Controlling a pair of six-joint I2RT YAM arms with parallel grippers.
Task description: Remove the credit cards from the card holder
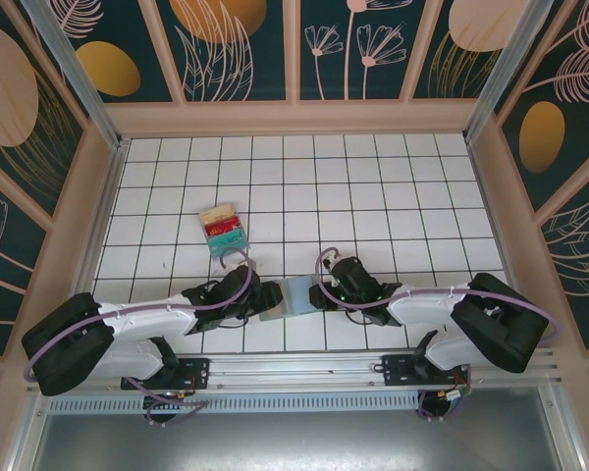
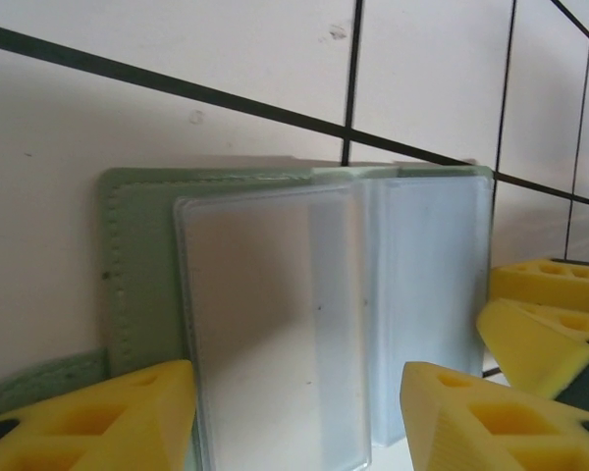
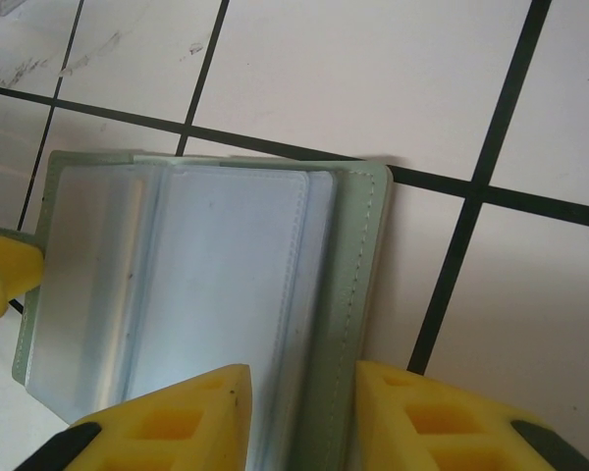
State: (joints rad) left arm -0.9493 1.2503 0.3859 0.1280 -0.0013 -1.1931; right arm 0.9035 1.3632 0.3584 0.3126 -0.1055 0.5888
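Centrally, card holder (image 1: 296, 296), left hand (image 2: 296, 392), right hand (image 3: 299, 388)

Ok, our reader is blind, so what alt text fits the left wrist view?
An open grey-green card holder with clear plastic sleeves lies on the white tiled table. Yellow fingers of the left gripper flank the nearer sleeve at the bottom edge.

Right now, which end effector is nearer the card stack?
Left. Left end effector sits robot-side and right of the card stack; right end effector is farther right, beyond the card holder.
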